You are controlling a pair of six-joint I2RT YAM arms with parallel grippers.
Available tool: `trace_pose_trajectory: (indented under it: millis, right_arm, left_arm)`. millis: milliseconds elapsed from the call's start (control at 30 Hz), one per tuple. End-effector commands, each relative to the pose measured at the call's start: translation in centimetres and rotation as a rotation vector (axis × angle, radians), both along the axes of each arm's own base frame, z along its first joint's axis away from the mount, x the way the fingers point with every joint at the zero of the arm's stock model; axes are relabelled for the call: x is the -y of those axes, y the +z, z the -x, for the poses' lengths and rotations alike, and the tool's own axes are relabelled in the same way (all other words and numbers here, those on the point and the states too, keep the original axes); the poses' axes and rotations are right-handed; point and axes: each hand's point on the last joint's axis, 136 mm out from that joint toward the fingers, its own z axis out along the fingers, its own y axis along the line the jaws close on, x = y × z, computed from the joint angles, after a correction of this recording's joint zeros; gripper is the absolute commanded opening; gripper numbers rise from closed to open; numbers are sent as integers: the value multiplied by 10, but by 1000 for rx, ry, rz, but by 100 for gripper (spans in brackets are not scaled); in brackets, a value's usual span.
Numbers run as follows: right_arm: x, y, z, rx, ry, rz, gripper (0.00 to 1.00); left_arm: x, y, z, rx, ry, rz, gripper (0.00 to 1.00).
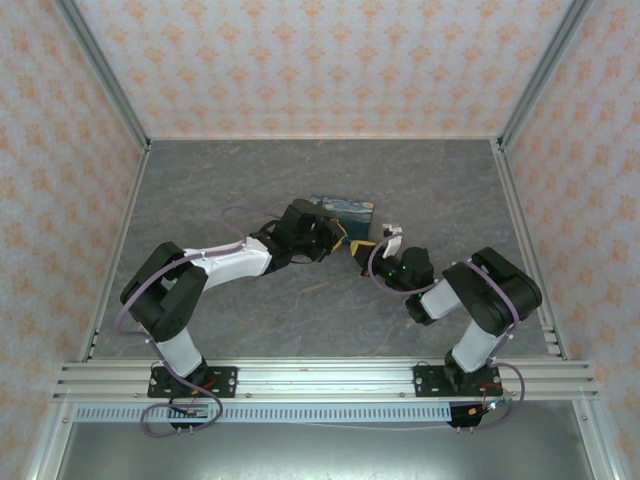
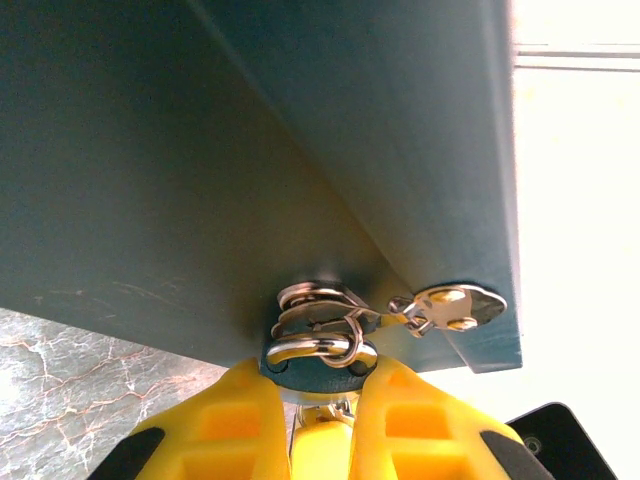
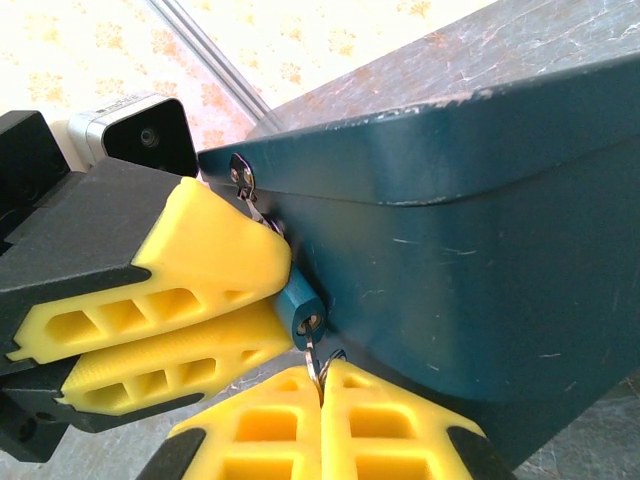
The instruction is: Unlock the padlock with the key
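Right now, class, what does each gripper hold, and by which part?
The left gripper clamps the padlock by its body; the right gripper pinches the key by its head end.

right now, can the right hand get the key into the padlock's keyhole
Probably yes. The right hand pinches the key below the padlock, whose keyhole end faces it, and the blade seems to reach the keyhole. The left hand grips the padlock from the side, leaving that end free.
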Motion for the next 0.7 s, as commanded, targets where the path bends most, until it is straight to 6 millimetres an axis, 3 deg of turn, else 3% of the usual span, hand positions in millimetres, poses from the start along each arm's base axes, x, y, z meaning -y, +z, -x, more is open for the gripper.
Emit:
trace_pose_trajectory:
  millis: [0,200,667]
  right_arm:
    - [-15,27,-5,81,67,-57,0]
    - [-16,18,-8,55,75,-50,0]
    - [-11,18,-19,24,78,-84,0]
  left_arm:
    - [29,56,11,89,-98,154,12]
    - [31,60,10,94,-96,169,12]
    - [33,57,13,89,-127,151,12]
